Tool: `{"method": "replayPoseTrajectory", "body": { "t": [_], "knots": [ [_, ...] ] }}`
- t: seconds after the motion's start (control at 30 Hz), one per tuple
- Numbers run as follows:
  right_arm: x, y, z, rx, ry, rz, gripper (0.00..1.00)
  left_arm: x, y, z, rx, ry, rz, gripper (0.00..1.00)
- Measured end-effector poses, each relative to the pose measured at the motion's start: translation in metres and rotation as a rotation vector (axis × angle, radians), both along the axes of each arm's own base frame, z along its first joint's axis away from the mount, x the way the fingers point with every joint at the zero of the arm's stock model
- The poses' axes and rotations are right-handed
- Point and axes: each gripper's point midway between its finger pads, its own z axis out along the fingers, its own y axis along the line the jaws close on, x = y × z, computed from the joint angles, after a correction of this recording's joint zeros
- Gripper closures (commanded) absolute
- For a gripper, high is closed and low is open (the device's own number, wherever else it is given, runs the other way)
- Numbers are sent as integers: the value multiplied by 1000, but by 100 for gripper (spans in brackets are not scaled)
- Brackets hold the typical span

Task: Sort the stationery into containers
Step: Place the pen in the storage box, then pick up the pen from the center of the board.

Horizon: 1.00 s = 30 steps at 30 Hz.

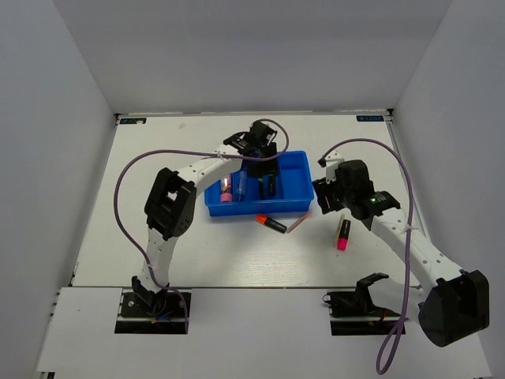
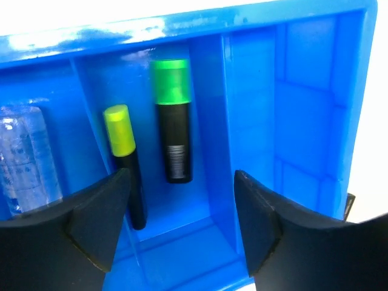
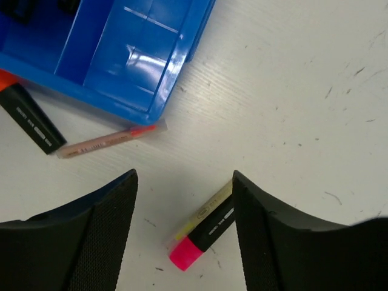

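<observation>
The blue tray [image 1: 293, 183] sits mid-table. My left gripper [image 1: 264, 162] hovers open over it, nothing between its fingers. In the left wrist view my left gripper [image 2: 182, 194] is above a compartment holding a green-capped marker [image 2: 173, 127] and a yellow-capped marker [image 2: 124, 160]; a clear tube [image 2: 24, 160] lies one compartment left. My right gripper [image 3: 185, 188] stands open above a pink-ended marker [image 3: 203, 236] and a pale yellow stick [image 3: 209, 209] lying side by side on the table, right of the tray. The right gripper [image 1: 327, 196] holds nothing.
An orange-ended marker [image 1: 271, 223] and a thin pale stick [image 1: 298, 223] lie against the tray's near wall. A pink tube [image 1: 226, 189] rests in the tray's left compartment. White walls enclose the table on three sides.
</observation>
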Motion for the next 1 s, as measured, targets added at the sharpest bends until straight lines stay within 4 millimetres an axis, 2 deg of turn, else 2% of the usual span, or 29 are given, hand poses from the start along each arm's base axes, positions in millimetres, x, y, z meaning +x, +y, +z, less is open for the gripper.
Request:
{"method": "replayPoseTrajectory", "body": {
  "t": [0.03,0.07,0.1,0.13,0.23,0.27,0.3,0.33,0.37,0.43,0.53,0.63,0.73,1.0],
  "knots": [
    [-1,-1,-3,-10,6,19,51,-1,0,1,0,-1,-3,56],
    [-3,-2,-6,-20,13,44,65,-3,0,3,-1,-5,-4,77],
    [-6,-2,-8,-30,20,75,86,-7,2,5,8,-14,-13,100],
    [-9,-2,-10,-38,31,107,100,-11,4,9,20,-24,-14,100],
    [-11,-5,-13,-73,32,182,99,-31,8,29,61,-79,-20,100],
    [-12,-6,-13,-84,33,207,87,-43,9,38,73,-99,-22,92],
    [-13,-7,-15,-91,31,225,74,-64,10,52,86,-119,-28,61],
    [-14,-8,-16,-99,31,238,70,-73,10,57,92,-128,-37,55],
    [-15,-10,-18,-108,31,251,69,-89,7,65,82,-144,-33,50],
    [-18,-14,-19,-120,31,263,69,-122,9,74,81,-152,-24,36],
    [-21,-18,-22,-121,36,255,69,-161,16,66,86,-133,20,36],
    [-23,-22,-26,-120,48,238,69,-177,20,46,114,-141,83,36],
    [-28,-28,-30,-125,52,212,69,-180,17,32,147,-182,135,36],
    [-40,-46,-32,-142,16,161,69,-170,2,-5,188,-307,343,36]
  ]
}}
